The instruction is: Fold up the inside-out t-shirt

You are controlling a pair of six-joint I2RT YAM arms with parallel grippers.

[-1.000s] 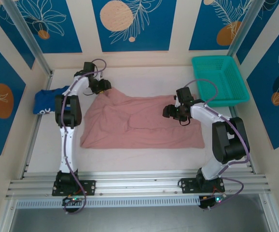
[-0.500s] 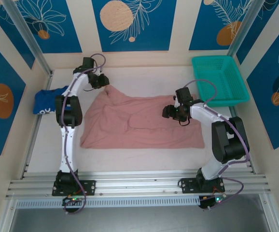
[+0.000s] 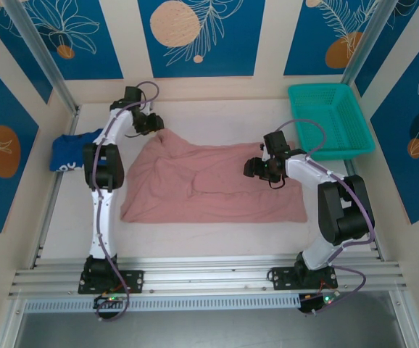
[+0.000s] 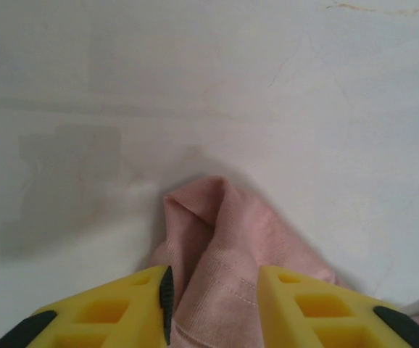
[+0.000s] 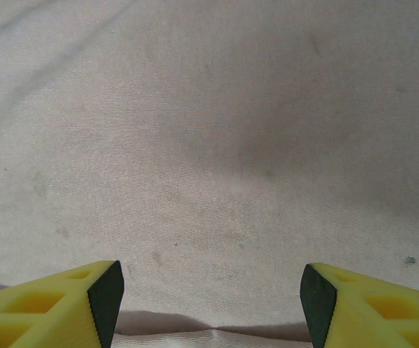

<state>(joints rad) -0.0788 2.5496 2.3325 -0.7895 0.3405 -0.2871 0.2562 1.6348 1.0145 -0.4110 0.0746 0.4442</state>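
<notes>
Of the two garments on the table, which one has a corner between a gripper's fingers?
The dusty-pink t-shirt: its far left corner sits between the left gripper's yellow fingers. The blue garment lies bunched at the table's left edge, untouched.

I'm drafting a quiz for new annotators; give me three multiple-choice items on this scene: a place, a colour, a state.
1. Where is the teal basket? A) far right B) near left C) on top of the shirt
2. What colour is the bunched garment at the left edge? A) green B) royal blue C) pink
3. How does the right end effector stand over the inside-out t-shirt? A) shut on fabric B) shut on the basket C) open, nothing between
Answers: 1 A, it sits in the far right corner; 2 B, it is blue with white lettering; 3 C, the right wrist view shows a wide gap between the fingers above flat fabric.
</notes>
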